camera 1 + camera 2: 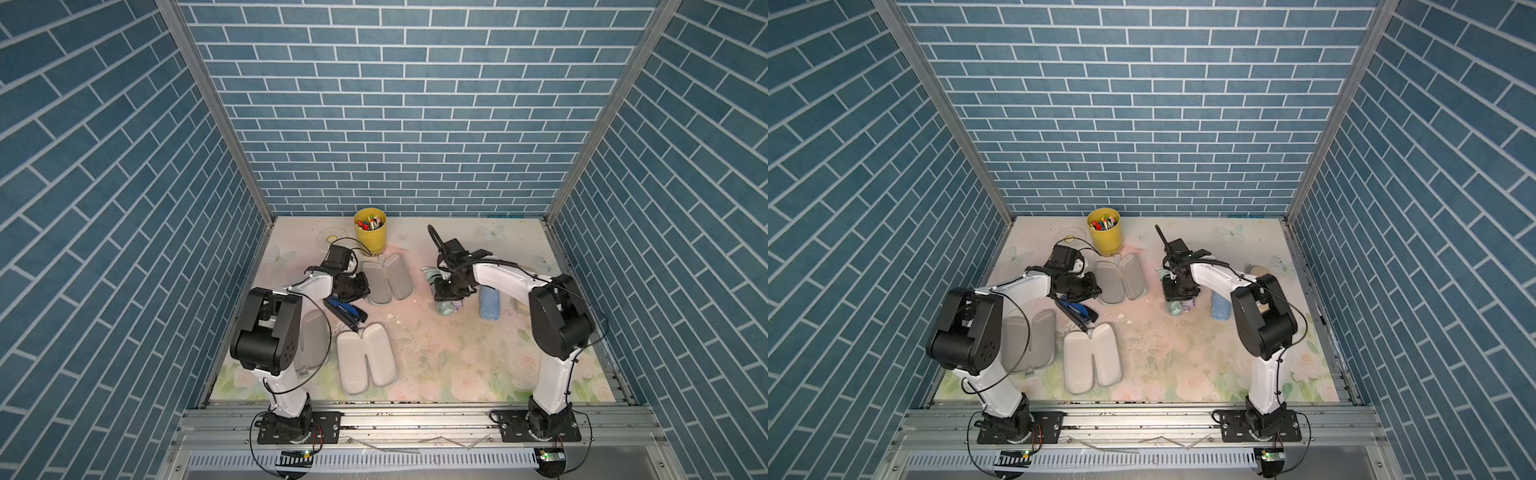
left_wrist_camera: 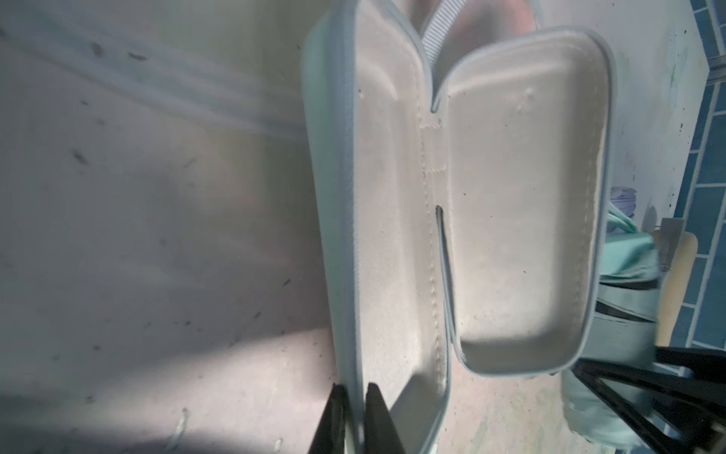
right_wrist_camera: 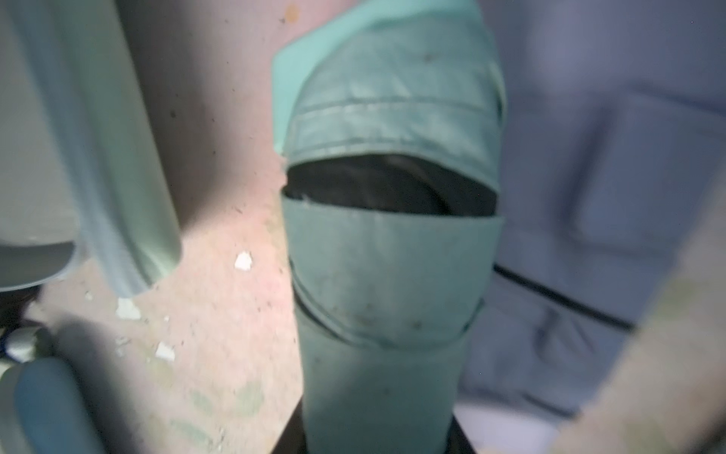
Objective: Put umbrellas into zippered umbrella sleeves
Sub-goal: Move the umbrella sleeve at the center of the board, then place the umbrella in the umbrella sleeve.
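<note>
Finding: no umbrella is sleeved yet; my left gripper [image 2: 355, 422] is pinched shut on the rim of the open, empty mint sleeve [image 2: 510, 196], while my right gripper [image 3: 377, 438] sits closed against the mint umbrella [image 3: 385, 275], which lies on the table [image 1: 436, 365] apart from that sleeve.

Blue brick walls [image 1: 399, 104], floral tabletop [image 1: 457, 365]

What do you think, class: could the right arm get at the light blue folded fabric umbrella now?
Probably yes: the light blue umbrella lies uncovered near the right gripper, but its jaws straddle the mint green folded umbrella.
</note>
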Controlling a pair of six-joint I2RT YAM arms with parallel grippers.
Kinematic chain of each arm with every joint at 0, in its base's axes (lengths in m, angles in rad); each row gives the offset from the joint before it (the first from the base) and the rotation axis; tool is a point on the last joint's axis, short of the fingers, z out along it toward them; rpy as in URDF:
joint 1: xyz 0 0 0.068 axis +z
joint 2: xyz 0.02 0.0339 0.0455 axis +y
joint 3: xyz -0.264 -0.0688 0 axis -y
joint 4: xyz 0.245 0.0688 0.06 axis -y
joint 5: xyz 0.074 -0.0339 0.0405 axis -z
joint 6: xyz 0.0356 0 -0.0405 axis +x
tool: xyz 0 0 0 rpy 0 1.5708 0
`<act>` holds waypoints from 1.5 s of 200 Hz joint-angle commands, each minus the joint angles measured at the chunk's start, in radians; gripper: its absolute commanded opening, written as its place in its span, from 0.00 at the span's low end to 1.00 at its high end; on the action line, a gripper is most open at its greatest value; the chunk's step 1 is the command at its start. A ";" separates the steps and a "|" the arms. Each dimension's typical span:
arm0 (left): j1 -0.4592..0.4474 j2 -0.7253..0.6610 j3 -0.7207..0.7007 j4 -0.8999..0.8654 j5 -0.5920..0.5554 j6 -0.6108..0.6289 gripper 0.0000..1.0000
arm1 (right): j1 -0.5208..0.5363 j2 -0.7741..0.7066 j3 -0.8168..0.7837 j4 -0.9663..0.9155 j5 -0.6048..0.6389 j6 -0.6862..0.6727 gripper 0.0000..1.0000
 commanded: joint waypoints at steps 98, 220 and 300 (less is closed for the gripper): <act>-0.378 -0.146 -0.170 0.246 -0.168 -0.261 0.06 | 0.106 -0.309 -0.139 -0.073 -0.464 0.334 0.00; -0.513 -0.153 -0.288 0.397 -0.221 -0.256 0.02 | -0.008 -0.074 -0.138 0.060 -0.500 0.380 0.00; -0.525 -0.063 -0.270 0.478 -0.113 -0.246 0.00 | -0.010 0.059 -0.056 0.101 -0.467 0.323 0.00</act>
